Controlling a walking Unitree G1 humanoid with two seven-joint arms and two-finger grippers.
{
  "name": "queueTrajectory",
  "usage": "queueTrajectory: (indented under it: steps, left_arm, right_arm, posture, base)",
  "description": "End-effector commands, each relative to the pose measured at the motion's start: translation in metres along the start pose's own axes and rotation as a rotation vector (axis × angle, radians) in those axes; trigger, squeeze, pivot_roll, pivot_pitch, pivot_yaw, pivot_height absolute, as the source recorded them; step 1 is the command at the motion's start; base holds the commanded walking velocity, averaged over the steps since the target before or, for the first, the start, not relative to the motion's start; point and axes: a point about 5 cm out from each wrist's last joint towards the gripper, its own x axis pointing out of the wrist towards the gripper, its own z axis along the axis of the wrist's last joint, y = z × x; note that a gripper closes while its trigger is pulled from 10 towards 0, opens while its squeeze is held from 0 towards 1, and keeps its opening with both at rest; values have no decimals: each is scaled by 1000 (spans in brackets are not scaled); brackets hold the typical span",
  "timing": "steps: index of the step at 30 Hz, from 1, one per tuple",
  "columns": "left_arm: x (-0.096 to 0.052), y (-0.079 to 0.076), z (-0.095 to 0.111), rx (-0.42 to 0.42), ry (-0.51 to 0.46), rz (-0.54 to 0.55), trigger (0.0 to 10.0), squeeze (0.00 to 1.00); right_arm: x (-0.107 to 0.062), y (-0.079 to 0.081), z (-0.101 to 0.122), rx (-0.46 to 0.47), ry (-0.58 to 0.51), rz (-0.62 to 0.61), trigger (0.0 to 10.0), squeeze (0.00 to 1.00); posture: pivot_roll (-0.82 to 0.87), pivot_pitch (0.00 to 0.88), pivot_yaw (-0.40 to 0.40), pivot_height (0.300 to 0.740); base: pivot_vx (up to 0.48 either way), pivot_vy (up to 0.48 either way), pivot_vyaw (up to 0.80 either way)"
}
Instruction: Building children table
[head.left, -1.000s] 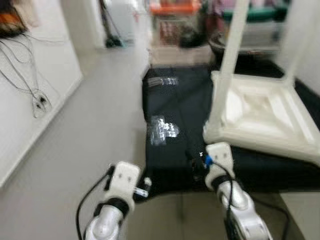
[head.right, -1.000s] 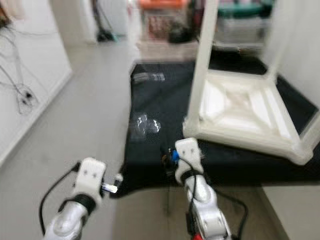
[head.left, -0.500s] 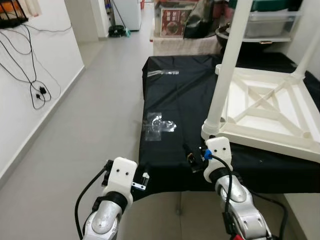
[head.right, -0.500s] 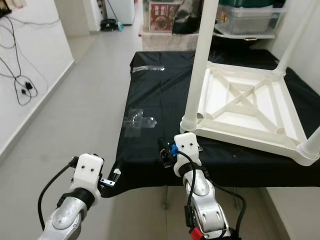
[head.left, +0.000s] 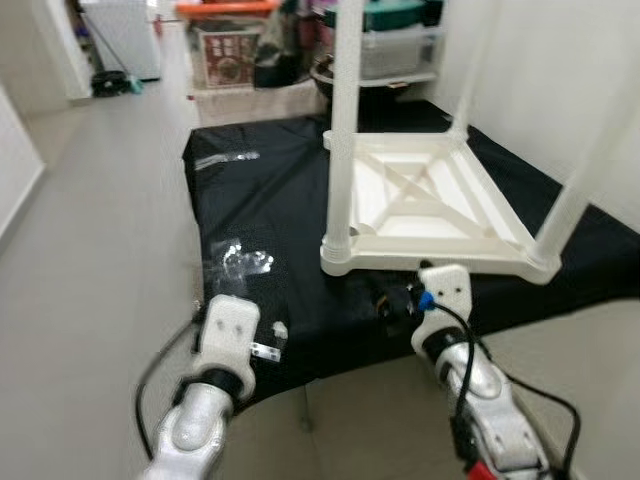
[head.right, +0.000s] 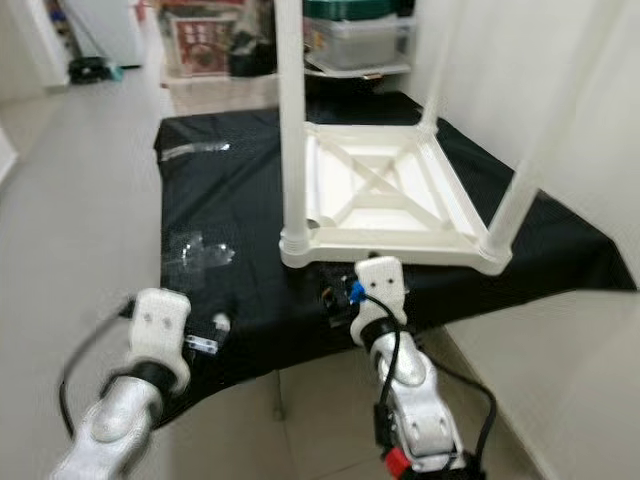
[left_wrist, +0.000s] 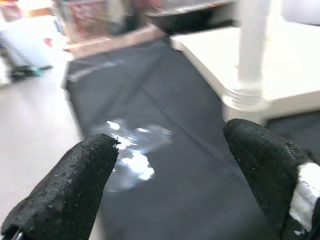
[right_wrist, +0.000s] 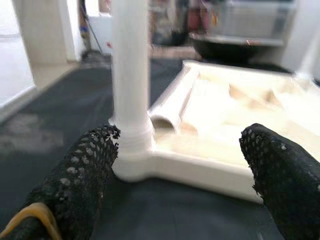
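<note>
**Robot turns to face the upside-down table**

As the robot swings round, the whole view has slid over, so the white children's table (head.right: 380, 195) now sits more in the middle in front of it than it did half a second ago. That is the camera turning, not the table moving. The table lies upside down on the black cloth (head.left: 260, 200) that covers a work table, with its white legs (head.right: 291, 110) sticking straight up. Three legs can be seen in their corners.

Low at the near edge of the cloth, the left hand (left_wrist: 170, 165) has its two black fingers spread wide and holds nothing. It points at some crinkly clear plastic wrap (head.left: 240, 262) lying on the cloth. Beside it, the right hand (right_wrist: 175, 165) is spread wide too, also with nothing in it, and it looks right at the nearest corner leg of the table, close but not touching.

I think the turn means the robot is lining itself up with the table. It looks ready to reach for that near corner or leg, but it has not grabbed anything yet.
</note>
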Motion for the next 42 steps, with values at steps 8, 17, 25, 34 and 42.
queueTrajectory:
  steps: [8, 17, 25, 34, 42]
  left_arm:
    - [0, 8, -8, 27, 34, 32, 10000, 0]
    - [3, 9, -4, 4, 25, 65, 10000, 0]
    - [6, 22, 2, 2, 3, 124, 10000, 0]
    - [6, 19, 11, 6, -26, 127, 10000, 0]
    - [17, 35, 33, 65, -108, 161, 10000, 0]
  right_arm:
    - [13, -9, 10, -6, -44, -29, 10000, 0]
    - [18, -16, 16, -11, -63, -50, 10000, 0]
    - [24, -10, 19, 57, -75, 37, 10000, 0]
    - [28, -7, 25, 5, -107, 53, 10000, 0]
    - [35, -19, 32, 19, -118, -33, 10000, 0]
  posture:
    - [141, 13, -36, 740]
    - [139, 6, -33, 740]
    - [141, 5, -36, 740]
    - [142, 14, -46, 740]
    - [143, 20, -49, 740]
  base:
    - [0, -399, 0]
    - [0, -128, 0]
    - [0, 0, 0]
    - [0, 0, 526]
    - [0, 0, 326]
